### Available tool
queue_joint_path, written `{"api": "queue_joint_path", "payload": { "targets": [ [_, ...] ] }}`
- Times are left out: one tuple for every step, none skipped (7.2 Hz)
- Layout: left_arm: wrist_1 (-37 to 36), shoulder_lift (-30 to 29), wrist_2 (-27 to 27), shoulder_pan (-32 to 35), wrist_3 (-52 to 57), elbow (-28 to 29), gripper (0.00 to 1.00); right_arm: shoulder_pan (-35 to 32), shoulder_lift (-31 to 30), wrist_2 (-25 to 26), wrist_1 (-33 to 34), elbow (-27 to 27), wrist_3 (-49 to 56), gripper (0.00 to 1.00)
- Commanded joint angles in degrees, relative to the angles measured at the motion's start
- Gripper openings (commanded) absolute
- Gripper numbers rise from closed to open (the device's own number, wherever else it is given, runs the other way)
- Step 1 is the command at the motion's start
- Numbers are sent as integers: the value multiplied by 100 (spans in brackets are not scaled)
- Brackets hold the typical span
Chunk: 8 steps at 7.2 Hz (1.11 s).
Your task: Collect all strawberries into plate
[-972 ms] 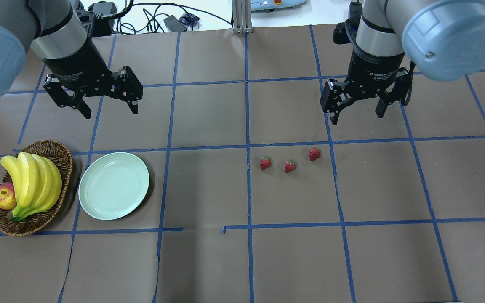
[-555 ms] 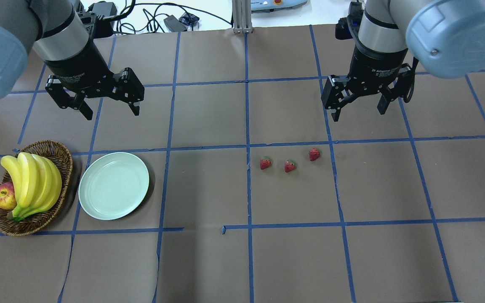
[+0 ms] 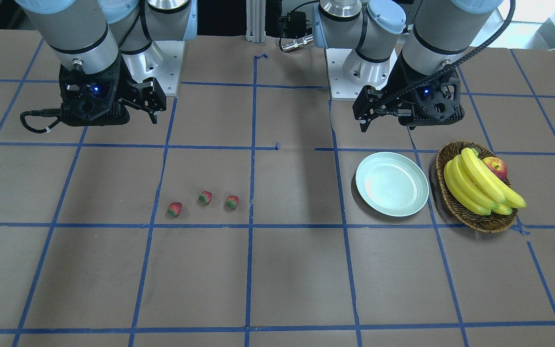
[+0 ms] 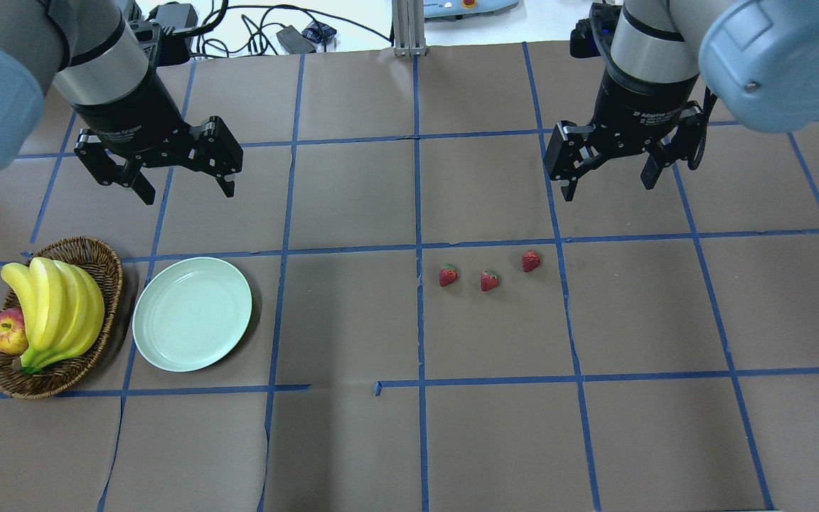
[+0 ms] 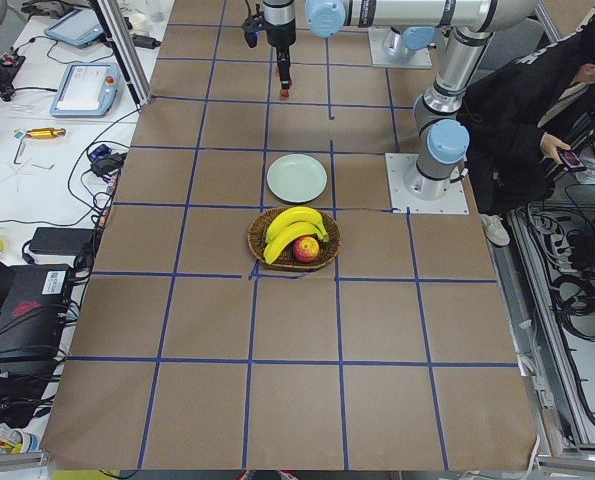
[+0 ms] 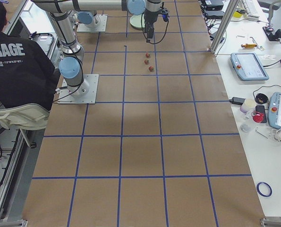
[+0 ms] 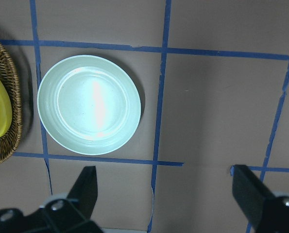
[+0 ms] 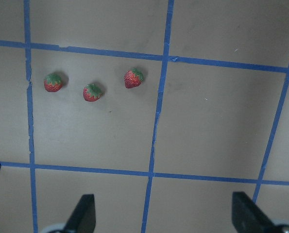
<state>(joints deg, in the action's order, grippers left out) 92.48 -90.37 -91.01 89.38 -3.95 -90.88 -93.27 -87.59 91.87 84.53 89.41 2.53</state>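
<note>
Left hand (image 4: 188, 193) and right hand (image 4: 607, 189) wide open, empty

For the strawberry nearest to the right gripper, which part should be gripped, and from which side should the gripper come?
Grip the red body of that strawberry across its widest part, just below the green cap, probably coming straight down from above. It lies low on its side on the table, apart from the middle strawberry, and the right gripper is open.

Three strawberries (image 4: 490, 281) sit in a loose row near the right gripper (image 4: 607, 186), off to its left. The plate's (image 4: 192, 313) near the left gripper (image 4: 188, 192). Both have their jaws spread wide.
</note>
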Motion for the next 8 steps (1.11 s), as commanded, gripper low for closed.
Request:
{"api": "queue_joint_path", "payload": {
  "targets": [
    [-2,-16,13,0,-53,-96,100,-6,49,-3,45,68,10,100],
    [-2,-24,13,26,-44,-157,100,-6,40,-29,37,68,2,100],
    [-2,-16,40,53,-44,-149,100,-6,58,-3,54,68,10,100],
    [-2,-16,57,53,-53,-167,100,-6,67,-3,63,68,10,100],
    [-2,-7,14,53,-53,-167,100,-24,58,-72,46,85,10,100],
    [-2,-7,66,53,-62,-167,100,-24,93,-82,63,129,-7,100],
    [-2,-7,75,53,-71,-184,100,-24,145,-47,81,147,80,100],
    [-2,-7,23,53,-71,-184,100,-24,285,-81,89,147,28,100]
  ]
}}
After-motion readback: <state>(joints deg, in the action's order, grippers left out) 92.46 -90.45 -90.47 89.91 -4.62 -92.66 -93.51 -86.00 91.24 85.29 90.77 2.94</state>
